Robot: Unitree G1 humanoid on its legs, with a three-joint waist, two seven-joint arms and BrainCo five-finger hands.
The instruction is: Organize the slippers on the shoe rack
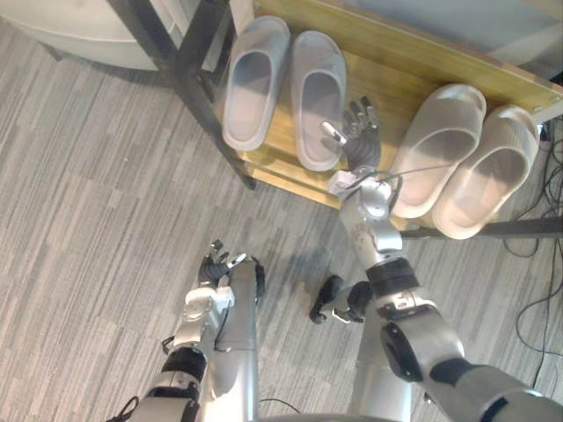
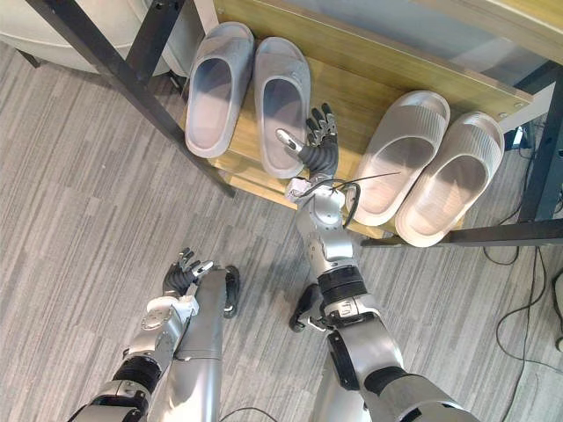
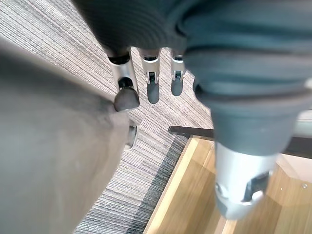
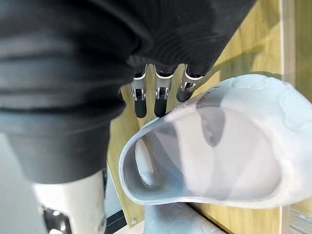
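On the rack's (image 1: 387,75) wooden shelf we find four slippers lying soles down in two pairs, heels toward the front edge. The grey pair sits at the left end, outer grey slipper (image 1: 253,79) and inner grey slipper (image 1: 317,92) side by side. The cream pair sits at the right end, inner cream slipper (image 1: 440,145) touching outer cream slipper (image 1: 488,180), both angled across the shelf. Our right hand (image 1: 359,141) hovers over the bare wood between the pairs, fingers (image 4: 161,100) straight and spread, holding nothing, the thumb over the inner grey slipper's opening. Our left hand (image 1: 222,264) hangs low over the floor (image 1: 88,220), fingers (image 3: 152,90) relaxed and empty.
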